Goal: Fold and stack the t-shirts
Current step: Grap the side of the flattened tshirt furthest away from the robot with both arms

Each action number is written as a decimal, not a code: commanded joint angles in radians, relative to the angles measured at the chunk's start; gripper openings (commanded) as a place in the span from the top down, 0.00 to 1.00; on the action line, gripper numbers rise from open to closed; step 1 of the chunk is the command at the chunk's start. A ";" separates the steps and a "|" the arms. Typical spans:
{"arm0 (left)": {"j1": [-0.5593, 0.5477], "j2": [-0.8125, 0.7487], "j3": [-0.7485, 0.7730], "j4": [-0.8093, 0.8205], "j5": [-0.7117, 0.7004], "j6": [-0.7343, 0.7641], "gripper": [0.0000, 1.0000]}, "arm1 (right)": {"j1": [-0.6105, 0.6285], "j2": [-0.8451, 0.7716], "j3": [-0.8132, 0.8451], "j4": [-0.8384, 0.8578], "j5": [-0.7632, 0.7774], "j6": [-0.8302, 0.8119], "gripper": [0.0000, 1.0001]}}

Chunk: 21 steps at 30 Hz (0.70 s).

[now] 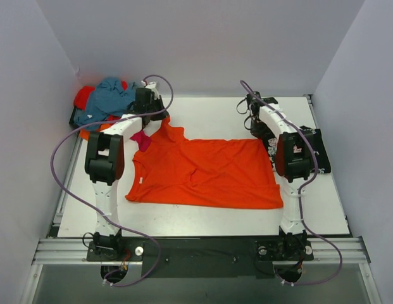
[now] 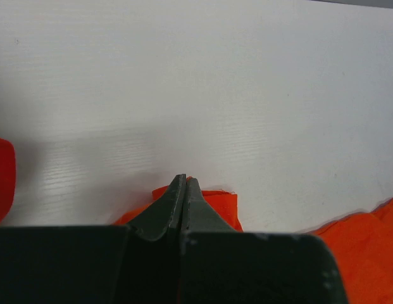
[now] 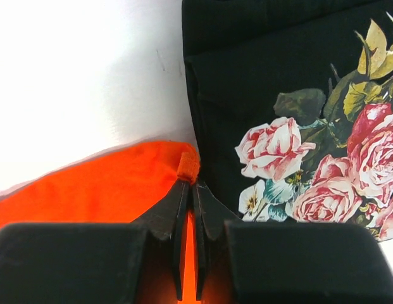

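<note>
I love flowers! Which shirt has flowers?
The folded black cloth t-shirt on the right: printed roses. The spread orange t-shirt and the piled ones are plain.

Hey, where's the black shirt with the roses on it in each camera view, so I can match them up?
Top external: the black floral shirt is at the far right, about mid-height.
Left wrist: not in it.
Right wrist: it fills the upper right, roses at the right.
Shared landmark: the orange shirt, seen in all three views, low in both wrist pictures.
</note>
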 commanded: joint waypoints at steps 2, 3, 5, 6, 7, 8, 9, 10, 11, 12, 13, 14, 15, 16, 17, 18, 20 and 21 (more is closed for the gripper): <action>-0.018 -0.081 0.017 -0.025 -0.029 0.029 1.00 | -0.051 -0.135 -0.051 -0.036 -0.128 0.038 1.00; -0.018 -0.085 0.012 -0.027 -0.031 0.029 1.00 | -0.061 -0.154 -0.069 -0.028 -0.135 0.041 1.00; -0.017 -0.101 -0.003 -0.027 -0.036 0.029 1.00 | -0.075 -0.175 -0.094 -0.019 -0.153 0.044 1.00; -0.017 -0.114 -0.018 -0.028 -0.039 0.029 1.00 | -0.083 -0.181 -0.100 -0.016 -0.167 0.045 1.00; -0.017 -0.124 -0.025 -0.030 -0.040 0.029 1.00 | -0.087 -0.198 -0.114 -0.013 -0.174 0.047 1.00; -0.018 -0.142 -0.041 -0.030 -0.045 0.029 1.00 | -0.095 -0.211 -0.117 -0.011 -0.194 0.050 1.00; -0.020 -0.151 -0.051 -0.030 -0.046 0.027 1.00 | -0.097 -0.215 -0.129 -0.007 -0.197 0.051 1.00; -0.020 -0.171 -0.068 -0.028 -0.049 0.027 1.00 | -0.101 -0.226 -0.135 -0.005 -0.202 0.053 1.00; -0.021 -0.180 -0.086 -0.027 -0.055 0.026 1.00 | -0.103 -0.232 -0.146 0.001 -0.204 0.054 1.00; -0.024 -0.200 -0.092 -0.027 -0.059 0.026 1.00 | -0.104 -0.240 -0.152 0.001 -0.204 0.056 1.00; -0.026 -0.209 -0.109 -0.028 -0.065 0.027 1.00 | -0.106 -0.243 -0.161 0.004 -0.205 0.056 1.00; -0.026 -0.229 -0.118 -0.030 -0.071 0.027 1.00 | -0.107 -0.250 -0.167 0.006 -0.204 0.059 1.00; -0.027 -0.249 -0.137 -0.030 -0.078 0.024 1.00 | -0.109 -0.254 -0.178 0.010 -0.205 0.061 1.00; -0.029 -0.255 -0.143 -0.030 -0.080 0.023 1.00 | -0.109 -0.258 -0.183 0.012 -0.208 0.064 1.00; -0.029 -0.275 -0.160 -0.031 -0.082 0.023 1.00 | -0.110 -0.261 -0.192 0.015 -0.208 0.065 1.00; -0.030 -0.285 -0.166 -0.031 -0.082 0.020 1.00 | -0.112 -0.266 -0.197 0.016 -0.210 0.068 1.00; -0.037 -0.309 -0.190 -0.031 -0.089 0.020 1.00 | -0.113 -0.274 -0.213 0.021 -0.213 0.071 1.00; -0.041 -0.323 -0.206 -0.031 -0.095 0.021 1.00 | -0.115 -0.275 -0.217 0.023 -0.222 0.071 1.00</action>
